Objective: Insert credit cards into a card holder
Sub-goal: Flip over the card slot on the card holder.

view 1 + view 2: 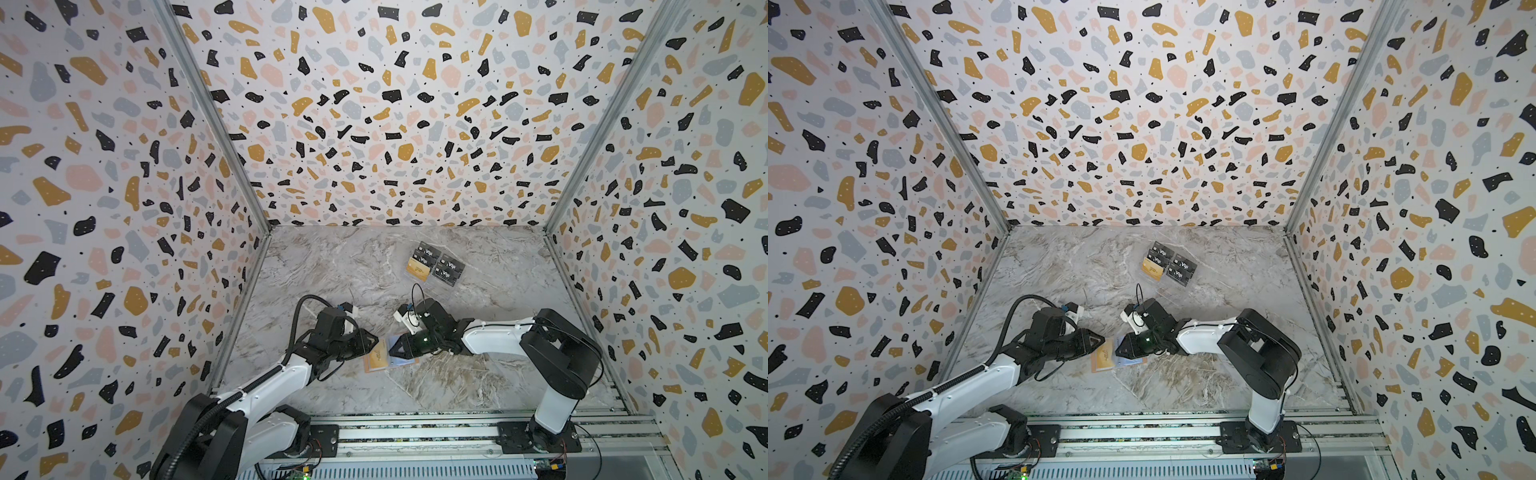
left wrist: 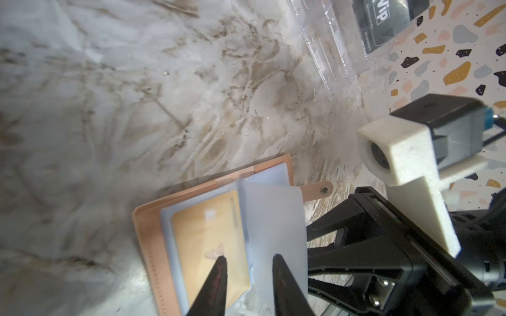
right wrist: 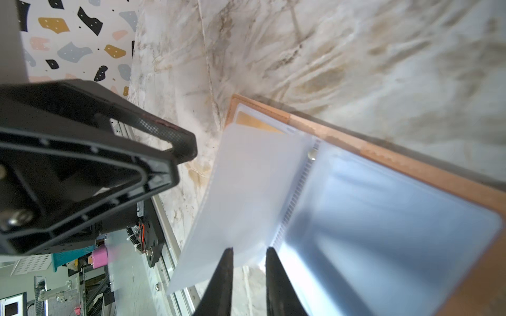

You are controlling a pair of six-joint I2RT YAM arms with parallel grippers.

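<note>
Writing: white "Vip" on black cards [image 1: 445, 269] in clear stand [image 2: 328, 46], far table [image 1: 332, 266] side.
Card holder [image 2: 145, 232]: open flat between both grippers; one gold credit card [image 2: 208, 235] sleeved inside.
Left gripper [image 2: 249, 257]: jaws narrowly apart, empty.
Right gripper [image 3: 249, 249]: narrowly apart, raised sleeve [image 3: 246, 177] edge between.

The card holder [image 3: 410, 171] lies open on the marble table [image 3: 356, 54]; 1 frosted sleeve [image 3: 246, 186] stands raised at the right gripper [image 3: 249, 250], jaws slightly apart, 1 credit card [image 3: 254, 123] behind it.

Peach-pink card holder [image 1: 367, 364] lies open, lower centre of frame; gold credit card [image 1: 377, 356] sleeved inside, another gold card [image 1: 417, 269] above-right
</note>
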